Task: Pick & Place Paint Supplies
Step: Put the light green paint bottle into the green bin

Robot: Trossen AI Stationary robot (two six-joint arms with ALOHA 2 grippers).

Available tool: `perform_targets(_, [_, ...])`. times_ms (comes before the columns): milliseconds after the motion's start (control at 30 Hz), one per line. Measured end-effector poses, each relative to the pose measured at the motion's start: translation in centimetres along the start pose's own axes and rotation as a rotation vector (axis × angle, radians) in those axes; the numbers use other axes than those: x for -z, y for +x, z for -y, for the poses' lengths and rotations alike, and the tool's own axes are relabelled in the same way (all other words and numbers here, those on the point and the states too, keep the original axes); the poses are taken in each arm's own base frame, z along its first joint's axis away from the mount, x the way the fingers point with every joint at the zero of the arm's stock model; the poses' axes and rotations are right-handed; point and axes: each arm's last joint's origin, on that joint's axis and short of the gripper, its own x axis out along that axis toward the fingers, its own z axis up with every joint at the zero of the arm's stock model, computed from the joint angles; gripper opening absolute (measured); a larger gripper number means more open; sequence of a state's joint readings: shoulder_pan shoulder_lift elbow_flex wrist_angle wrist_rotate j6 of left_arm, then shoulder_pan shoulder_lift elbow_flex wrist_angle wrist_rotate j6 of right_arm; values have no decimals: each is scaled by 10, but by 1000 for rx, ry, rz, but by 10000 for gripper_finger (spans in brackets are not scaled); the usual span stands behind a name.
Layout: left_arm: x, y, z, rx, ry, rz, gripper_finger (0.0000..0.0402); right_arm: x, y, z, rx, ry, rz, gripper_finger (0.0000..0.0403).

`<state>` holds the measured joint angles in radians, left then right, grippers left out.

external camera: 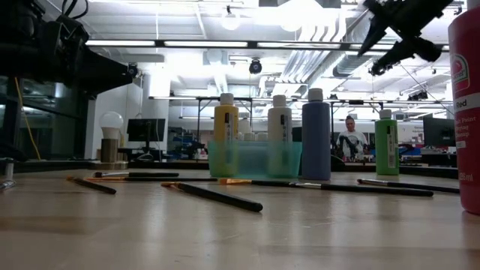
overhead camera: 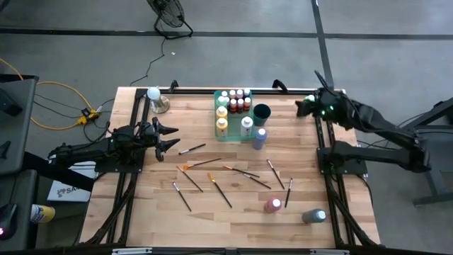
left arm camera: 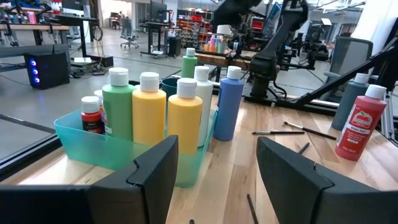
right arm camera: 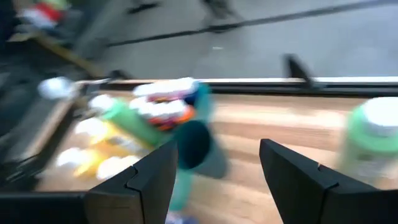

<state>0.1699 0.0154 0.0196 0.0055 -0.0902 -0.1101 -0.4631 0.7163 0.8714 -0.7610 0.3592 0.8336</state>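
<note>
The red paint bottle (external camera: 466, 112) at the right edge of the low view carries a white label reading "Red", with smaller lines beneath it mostly too small to read. Little other lettering in the views is legible.

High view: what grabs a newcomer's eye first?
The green bin packed with white-capped paint bottles, at the table's far middle. Next, the thin paintbrushes scattered over the bare wood in front of it, with a red bottle and a grey bottle standing near the front right. The left end effector and right end effector wait open at the sides, holding nothing.
</note>
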Motion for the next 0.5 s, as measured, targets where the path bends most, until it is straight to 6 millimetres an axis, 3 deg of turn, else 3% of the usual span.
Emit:
perform_targets(167, [0,0,0,0,0,0,211,-25,8,0,192,47,-9,223])
perform_targets(500, [0,0,0,0,0,0,211,-53,46,11,456,139,-151,223])
